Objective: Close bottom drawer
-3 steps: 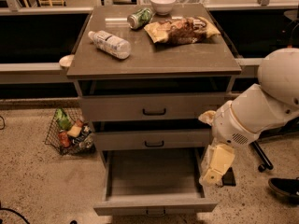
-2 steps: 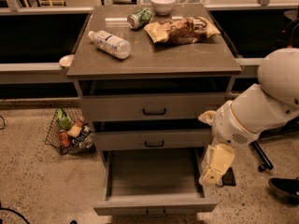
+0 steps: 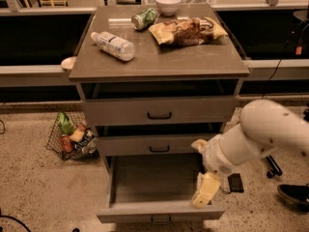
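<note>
Compared with a moment ago, the hand (image 3: 206,190) is being shown lower and further left. It is now being held over the right front corner of the bottom drawer (image 3: 130,211) rather than beside the middle drawer (image 3: 125,146). The white arm (image 3: 260,132) behind it is likewise being carried lower. The hand is released, but whether the drawer is being touched by it cannot be told.

The bottom drawer is being seen pulled well out at the foot of the cabinet, as a wide, shallow grey-brown tray. Its low flat front panel is being marked by a small dark handle (image 3: 161,220) at the centre. The right wall and front edge are being overlapped by the hand, while the left wall and the tray floor are being left in plain sight. Room for moving is being offered by the speckled floor (image 3: 29,187) to the left of the drawer. The right side is being taken up by the arm, with a dark shoe (image 3: 294,195) further out.

Three drawers are being counted; the top drawer (image 3: 193,111) and the middle one are being shown pushed in. On the surface (image 3: 169,64) one bottle (image 3: 113,45), one can (image 3: 145,18), one bowl (image 3: 167,3) and one snack bag (image 3: 186,30) are being carried. One wire basket (image 3: 72,139) is being seen on the floor at the left.
</note>
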Controlling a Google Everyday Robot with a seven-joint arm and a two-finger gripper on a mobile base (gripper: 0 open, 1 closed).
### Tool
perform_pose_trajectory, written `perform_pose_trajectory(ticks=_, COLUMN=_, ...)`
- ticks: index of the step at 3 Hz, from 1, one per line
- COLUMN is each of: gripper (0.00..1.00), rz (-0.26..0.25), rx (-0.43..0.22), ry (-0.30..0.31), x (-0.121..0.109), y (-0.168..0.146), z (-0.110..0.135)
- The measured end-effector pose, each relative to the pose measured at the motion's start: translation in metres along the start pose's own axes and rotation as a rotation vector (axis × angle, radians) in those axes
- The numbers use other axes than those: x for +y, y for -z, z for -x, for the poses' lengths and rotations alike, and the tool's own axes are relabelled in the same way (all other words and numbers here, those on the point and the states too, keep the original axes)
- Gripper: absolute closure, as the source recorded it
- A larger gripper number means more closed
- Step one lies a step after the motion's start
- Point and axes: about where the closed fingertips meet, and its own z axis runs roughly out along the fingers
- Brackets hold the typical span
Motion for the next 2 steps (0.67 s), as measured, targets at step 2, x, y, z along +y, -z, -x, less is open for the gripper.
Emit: perform_pose_trajectory(ticks=2, gripper=0.0, rz=0.135, rx=-0.173, ry=0.007, x=-0.01, y=-0.158, z=-0.037)
